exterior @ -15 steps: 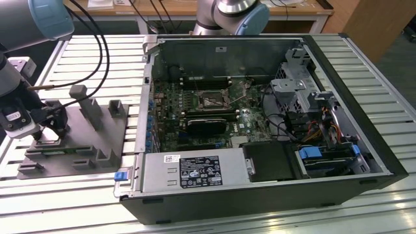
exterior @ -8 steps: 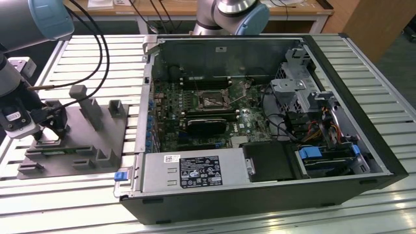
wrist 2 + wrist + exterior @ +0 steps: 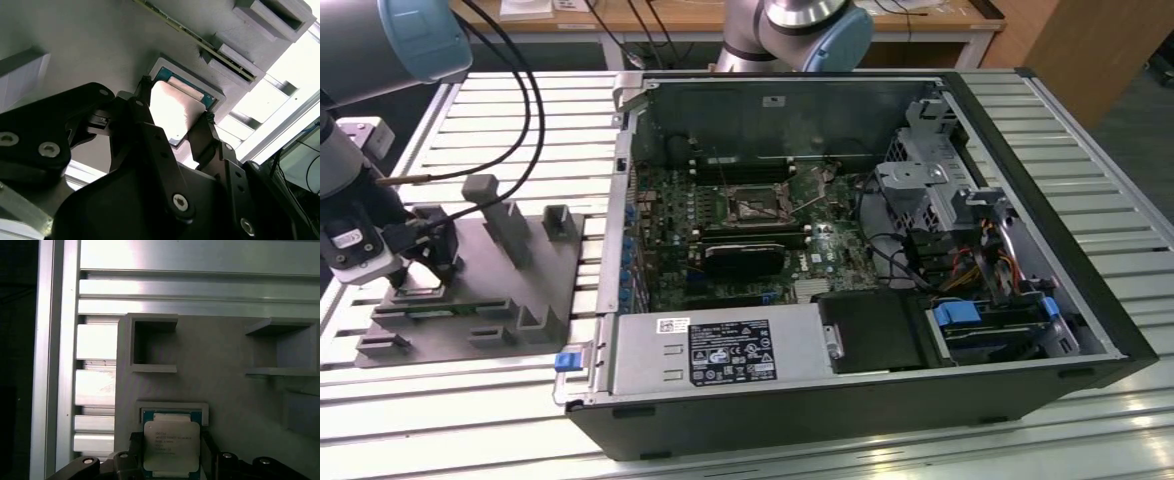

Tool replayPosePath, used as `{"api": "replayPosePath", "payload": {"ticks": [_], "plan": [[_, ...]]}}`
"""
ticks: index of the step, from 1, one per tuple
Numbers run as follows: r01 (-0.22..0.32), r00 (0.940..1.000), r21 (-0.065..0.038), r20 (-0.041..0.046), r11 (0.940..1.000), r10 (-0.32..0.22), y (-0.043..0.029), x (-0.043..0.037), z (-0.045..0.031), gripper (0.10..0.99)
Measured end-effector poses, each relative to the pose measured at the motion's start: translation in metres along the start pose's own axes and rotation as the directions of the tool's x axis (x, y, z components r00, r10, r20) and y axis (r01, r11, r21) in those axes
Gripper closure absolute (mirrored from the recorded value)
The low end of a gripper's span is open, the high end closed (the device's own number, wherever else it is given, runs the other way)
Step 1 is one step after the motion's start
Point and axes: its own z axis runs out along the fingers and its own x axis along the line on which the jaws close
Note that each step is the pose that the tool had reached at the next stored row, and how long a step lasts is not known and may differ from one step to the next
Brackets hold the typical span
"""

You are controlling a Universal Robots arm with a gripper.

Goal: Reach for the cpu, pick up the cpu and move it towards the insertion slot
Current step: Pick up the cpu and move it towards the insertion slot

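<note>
Gripper: the gripper [image 3: 173, 114] is low over the grey fixture, and its two black fingers [image 3: 141, 112] are clamped on opposite edges of the cpu, as far as both wrist views allow to judge.
Cpu: the cpu [image 3: 171, 441] lies flat, metal top up, between the fingertips. It seems to sit in its shallow square pocket, whose pale rim [image 3: 172, 405] shows just beyond it.
Fixture: the fixture [image 3: 500, 290] with upright posts lies on the bench [image 3: 494, 410], near the bench edge at the exterior view's left. The pocket is near the fixture's edge on that same side.
Slot: the insertion slot [image 3: 757, 208] is in the middle of the green board inside the open computer case [image 3: 1107, 330], well apart from the cpu.
Risk, grip: the hold is only on thin edges, so a small offset could let the chip tilt or slip out.
Risk, pocket: a tilted chip could catch on the pocket rim.
Risk, path: the case wall [image 3: 616, 200] stands between the fixture and the slot; a low carry could strike it.
</note>
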Motion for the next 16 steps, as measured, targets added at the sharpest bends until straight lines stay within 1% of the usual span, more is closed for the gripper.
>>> {"api": "replayPosePath", "payload": {"ticks": [6,7,9,16], "plan": [[0.000,1.0000,0.000,-0.0005,1.0000,0.000,0.0005,0.0000,-0.0132,0.545],[0.000,1.0000,0.000,-0.0004,1.0000,0.000,0.0006,0.0000,-0.0175,0.545],[0.000,1.0000,0.000,-0.0005,1.0000,0.000,0.0008,0.0000,-0.0226,0.545],[0.000,1.0000,0.000,-0.0004,1.0000,0.000,0.0012,0.0000,-0.0330,0.545]]}}
